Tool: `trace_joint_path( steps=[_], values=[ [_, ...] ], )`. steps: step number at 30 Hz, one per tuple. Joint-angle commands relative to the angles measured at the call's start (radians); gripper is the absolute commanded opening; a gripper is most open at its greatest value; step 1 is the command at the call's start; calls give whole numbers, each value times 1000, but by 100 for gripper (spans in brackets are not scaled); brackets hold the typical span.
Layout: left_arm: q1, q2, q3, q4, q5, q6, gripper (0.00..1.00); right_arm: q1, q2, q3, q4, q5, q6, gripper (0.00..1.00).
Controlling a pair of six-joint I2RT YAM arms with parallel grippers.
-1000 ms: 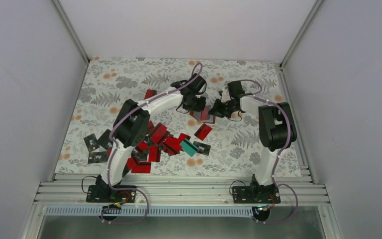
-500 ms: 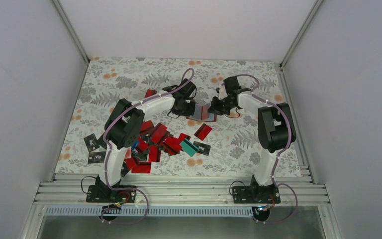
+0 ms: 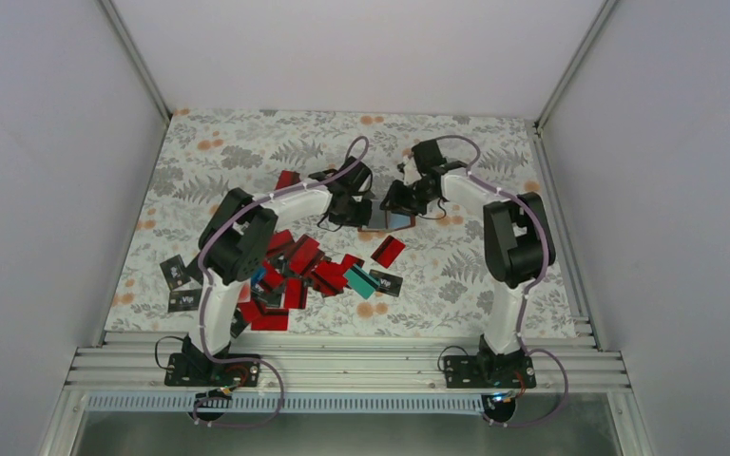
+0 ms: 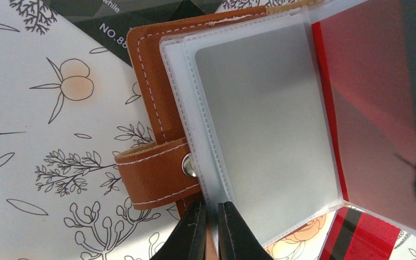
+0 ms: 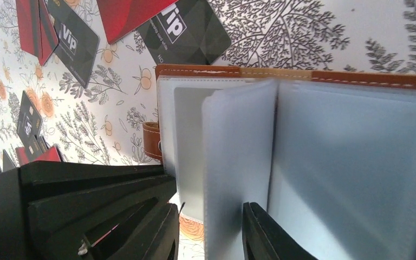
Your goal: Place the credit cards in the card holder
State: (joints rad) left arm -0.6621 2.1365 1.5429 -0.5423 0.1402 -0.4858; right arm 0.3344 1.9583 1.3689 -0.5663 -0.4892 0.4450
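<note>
- One card holder (image 3: 387, 221) lies spread open on the flowered desk (image 3: 494, 275), far from my bases and about midway across, between my two pincers.
- Its brown leather cover faces down and its frosted clear pockets (image 4: 265, 124) face up; a snap strap (image 4: 151, 179) sticks out from one side edge.
- Red shows beside the frosted leaf in my left wrist view; whether that card sits inside a pocket I cannot tell.
- My left pincer (image 4: 210, 216) is pressed nearly together, pinching the card holder at its edge just beside the strap, where leather and pocket leaves meet.
- My right pincer (image 5: 208, 227) is spread, and one pocket leaf stands upright between its fingers. The finger (image 5: 260, 233) on the spine side is touching that leaf; the other stands clear of it.
- A black card (image 5: 187, 27) marked "VIP" lies flat against the holder's leather edge, and one corner of the holder overlaps it.
- A single red card (image 3: 388, 251) lies alone just on the near side of the holder.
- Most of the credit cards (image 3: 295, 271) form a loose red and black heap under my left arm, nearer my bases.
- A teal card (image 3: 359, 282) lies at the heap's right edge.
- Two black cards (image 3: 176, 273) sit apart near the desk's left side.
</note>
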Motion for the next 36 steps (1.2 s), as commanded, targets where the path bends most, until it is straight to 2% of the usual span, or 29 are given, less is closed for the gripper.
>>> trace_joint_path(
  steps=[1,9,16,26,36],
  values=[
    [15,-55,-25,42,25,-4,9,21,44,33,0,-37,17,32],
    [36,-149,-99,84,62,-30,9,41,111,59,34,-117,32,35],
    [41,-202,-159,114,92,-54,9,42,127,87,25,-131,35,41],
    [45,-317,-212,107,79,-68,9,52,133,118,39,-223,45,57],
    [55,-413,-306,99,48,-78,10,78,165,168,45,-281,39,60]
  ],
)
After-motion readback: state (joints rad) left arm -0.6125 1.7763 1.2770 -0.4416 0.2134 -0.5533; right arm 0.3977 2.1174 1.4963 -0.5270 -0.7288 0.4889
